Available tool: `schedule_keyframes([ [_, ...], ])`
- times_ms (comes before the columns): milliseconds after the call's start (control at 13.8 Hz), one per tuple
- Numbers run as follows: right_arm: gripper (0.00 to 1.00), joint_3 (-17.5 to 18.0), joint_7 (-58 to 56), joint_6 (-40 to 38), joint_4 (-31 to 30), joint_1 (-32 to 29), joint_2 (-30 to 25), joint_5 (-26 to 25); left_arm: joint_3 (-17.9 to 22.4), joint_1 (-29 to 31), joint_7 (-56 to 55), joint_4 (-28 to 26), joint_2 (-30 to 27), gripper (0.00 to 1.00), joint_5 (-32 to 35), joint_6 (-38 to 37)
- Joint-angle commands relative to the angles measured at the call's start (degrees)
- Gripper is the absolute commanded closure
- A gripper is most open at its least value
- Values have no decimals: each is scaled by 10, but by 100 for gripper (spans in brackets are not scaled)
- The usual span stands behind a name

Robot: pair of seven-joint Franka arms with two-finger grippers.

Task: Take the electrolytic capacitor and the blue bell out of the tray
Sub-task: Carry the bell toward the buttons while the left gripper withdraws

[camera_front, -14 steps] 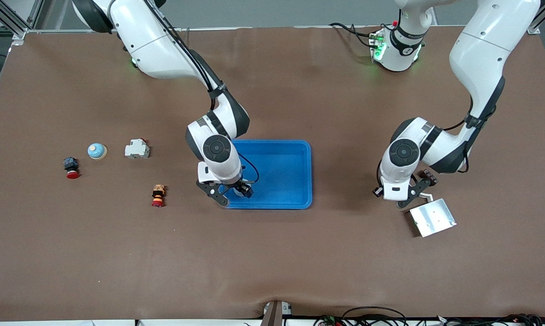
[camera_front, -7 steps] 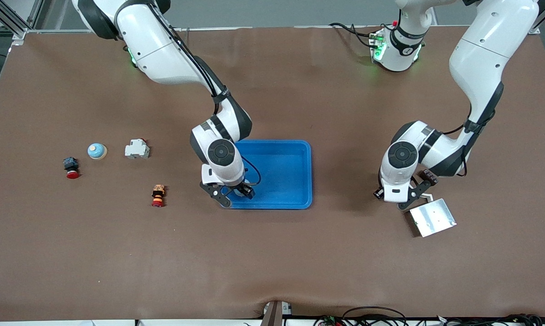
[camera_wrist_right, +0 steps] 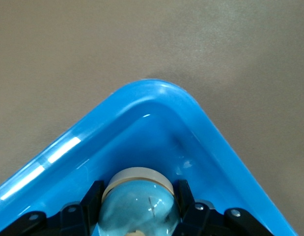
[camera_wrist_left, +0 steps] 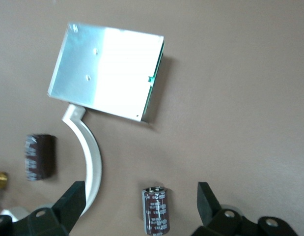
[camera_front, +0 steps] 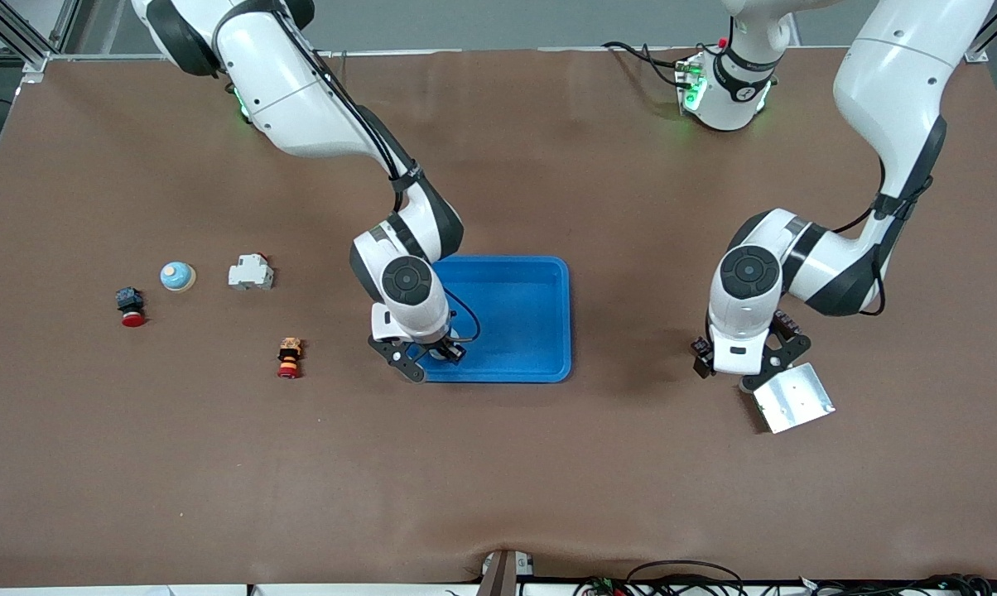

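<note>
My right gripper (camera_front: pixel 431 356) is low in the blue tray (camera_front: pixel 540 265), at the corner nearest the front camera on the right arm's side. It is shut on a light blue bell (camera_wrist_right: pixel 139 209) with a beige base; one finger (camera_wrist_right: pixel 95 196) presses each side. My left gripper (camera_front: pixel 744 366) hangs open well above the table beside a shiny metal plate (camera_front: pixel 794 399). A dark brown capacitor (camera_wrist_left: pixel 155 212) lies flat on the table below its spread fingers (camera_wrist_left: pixel 73 201), touching neither. This capacitor shows at the hand's left edge in the front view.
A second capacitor (camera_wrist_left: pixel 40 157) lies by the plate's white curved strip (camera_wrist_left: pixel 90 152). Toward the right arm's end sit another blue bell (camera_front: pixel 177 276), a white breaker (camera_front: pixel 251 271), a black-and-red button (camera_front: pixel 131 306) and an orange-and-red button (camera_front: pixel 289 357).
The left gripper has opened and shifted slightly toward the metal plate. The right gripper's fingers have closed onto the bell in the tray corner.
</note>
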Motion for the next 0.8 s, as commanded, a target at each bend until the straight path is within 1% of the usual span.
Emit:
schedule_keyframes([
  [0,100,-2,12,-13,21,10,1,11,-7,-5,56,61,2,0,-28,-54],
  [73,100,4,11,-20,22,15,-8,25,-9,-4,98,84,-4,0,-59,-89],
  [145,100,5,11,-35,28,17,-15,36,-19,1,155,120,-6,0,-95,-135],
  [218,100,8,9,-57,35,17,-26,42,-21,2,206,167,-5,0,-129,-191],
  [291,100,9,6,-80,44,15,-36,47,-22,3,243,197,-7,0,-143,-233],
  [364,100,9,2,-93,50,10,-42,48,-22,3,273,211,-19,0,-144,-250],
  [436,100,8,-11,-97,51,5,-48,47,-20,3,292,212,-38,0,-144,-251],
  [509,100,7,-44,-102,49,-11,-54,47,-20,5,305,214,-50,0,-144,-251],
  [727,100,5,-149,-161,42,-58,-81,47,-24,27,342,214,-89,0,-154,-251],
])
